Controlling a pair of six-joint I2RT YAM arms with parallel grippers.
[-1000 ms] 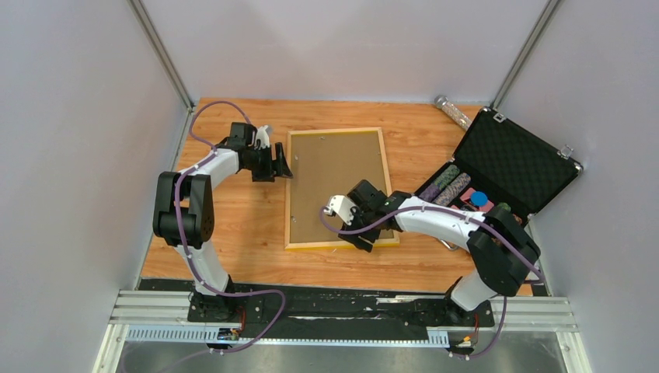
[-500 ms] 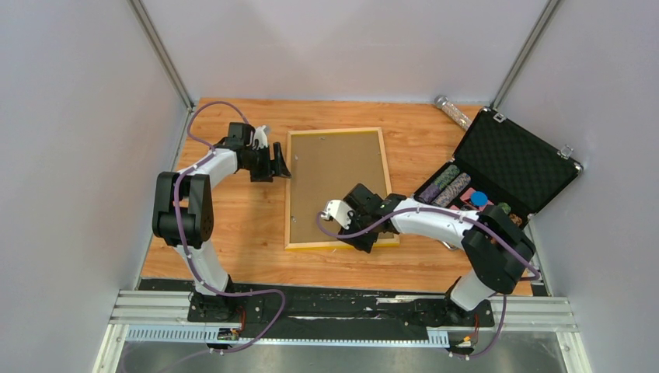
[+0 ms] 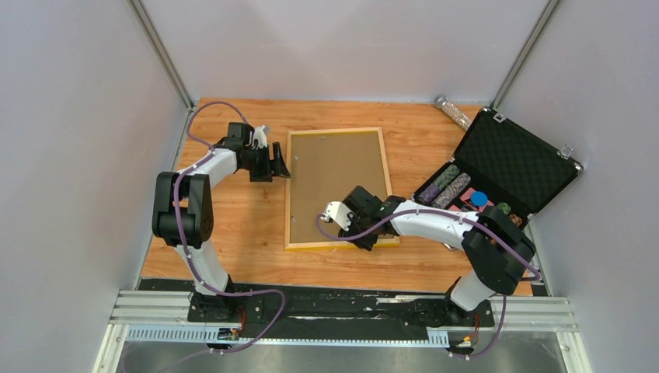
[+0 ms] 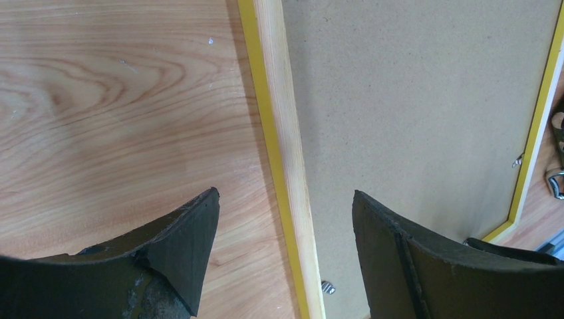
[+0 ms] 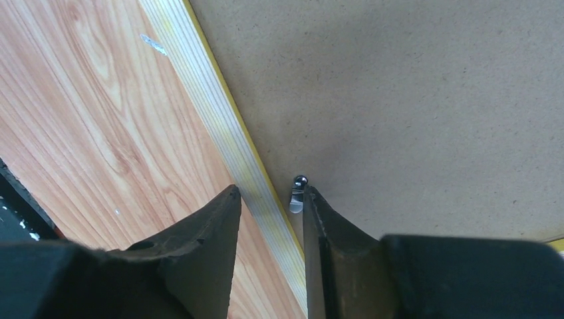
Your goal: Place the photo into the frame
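Frame (image 3: 336, 186) is lying face down in the middle of the table (image 3: 233, 225), brown backing board (image 4: 412, 100) up, with its long sides running near to far.

My left gripper (image 3: 280, 165) sits at the frame's left rail, toward the far end. It's spread wide. In the wrist view one finger is over bare table and the other is over the board, with the pale wood rail and its yellow edge running right between them. Nothing is in it.

My right gripper (image 3: 365, 242) is down at the near rail, close to the near right corner. The fingers are fairly close together with the rail showing in the narrow gap. One finger is on the table side and the other is on the board side, right next to a little metal clip (image 5: 297, 193). Honestly I can't tell whether it's actually squeezing the rail or just straddling it.

Off to the right there's a black case (image 3: 509, 163) lying open, foam-lined lid tipped back and some small bits in the tray. It's apart from the frame.
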